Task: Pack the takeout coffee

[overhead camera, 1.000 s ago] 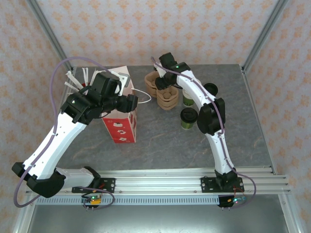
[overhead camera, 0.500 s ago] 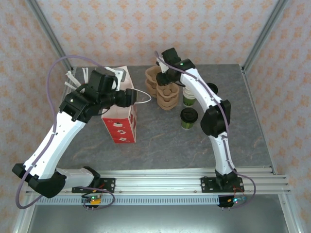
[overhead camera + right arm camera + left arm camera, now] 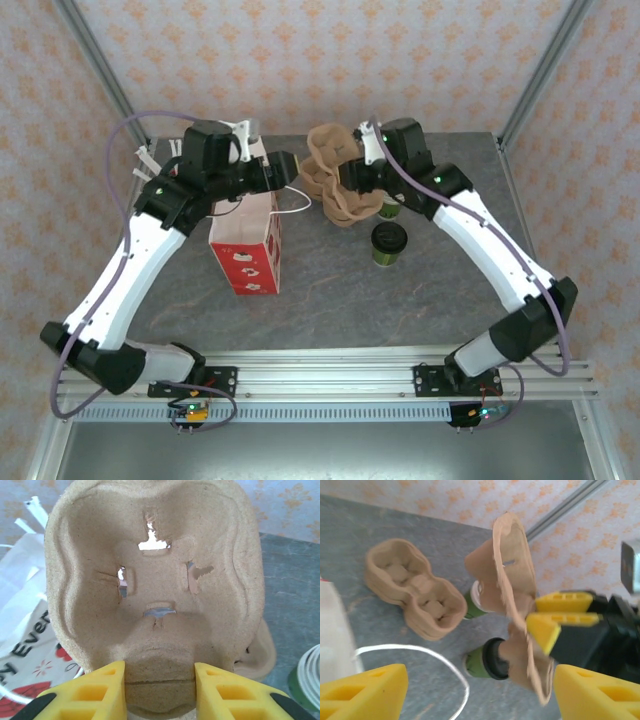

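Coffee cup green, lid black; carrier tan; bag red-white; table grey; wallpaper peach floral.

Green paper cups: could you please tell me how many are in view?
2. The black-lidded green cup is nearer the arms; the second green cup stands right behind it. Others may be hidden.

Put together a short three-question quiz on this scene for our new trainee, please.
1. True or false: the right fingers are shut on the brown moulded-pulp cup carrier.
2. Which of these stands on the grey table? A: the green paper cup with a black lid. B: a glass bottle. C: a metal kettle.
3. Fill in the gap: the left fingers stand ____, with nothing held between them.

Key: 1 true; 2 A; 3 open.
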Action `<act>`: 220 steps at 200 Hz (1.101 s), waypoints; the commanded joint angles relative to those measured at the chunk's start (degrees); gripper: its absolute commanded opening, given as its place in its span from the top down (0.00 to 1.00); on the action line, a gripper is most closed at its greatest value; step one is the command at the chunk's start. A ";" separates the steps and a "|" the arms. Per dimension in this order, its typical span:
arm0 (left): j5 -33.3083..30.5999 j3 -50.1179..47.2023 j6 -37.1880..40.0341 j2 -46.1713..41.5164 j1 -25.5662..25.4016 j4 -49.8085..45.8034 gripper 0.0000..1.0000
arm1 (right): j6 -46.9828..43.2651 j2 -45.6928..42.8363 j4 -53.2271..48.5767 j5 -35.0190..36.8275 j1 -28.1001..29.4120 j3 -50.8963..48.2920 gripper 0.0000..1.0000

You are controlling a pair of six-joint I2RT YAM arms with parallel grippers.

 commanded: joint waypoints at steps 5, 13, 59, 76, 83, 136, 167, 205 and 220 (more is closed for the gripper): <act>4.43 2.60 -6.37 3.85 -1.75 5.71 0.21 | 3.57 -3.33 7.91 -1.09 1.73 -4.79 0.65; 4.04 3.29 -6.49 4.84 -2.45 5.70 0.21 | 4.21 -4.20 8.79 -1.37 1.94 -6.02 0.65; 2.76 2.62 -9.72 7.37 -3.06 7.94 0.20 | 7.66 -7.33 12.73 -3.89 2.02 -9.90 0.65; 3.58 2.65 -10.45 7.94 -3.08 8.42 0.20 | 8.43 -7.90 13.20 -3.81 2.00 -10.47 0.65; 3.20 2.65 -10.31 7.77 -3.04 8.04 0.20 | 8.49 -8.00 12.78 -3.61 2.07 -10.60 0.65; -3.99 5.67 -4.14 3.00 -2.76 1.02 0.20 | 10.78 -10.58 3.83 5.18 4.70 -13.65 0.65; -8.57 8.76 -0.83 0.71 -0.30 -3.88 0.20 | 14.65 -13.40 -1.17 12.45 10.35 -20.98 0.65; -10.78 8.69 0.37 -2.07 2.71 -4.80 0.20 | 20.61 -13.47 0.21 20.02 17.45 -31.18 0.65; -11.94 8.71 1.82 -2.75 2.81 -5.20 0.20 | 22.20 -12.40 3.99 20.43 18.95 -34.97 0.65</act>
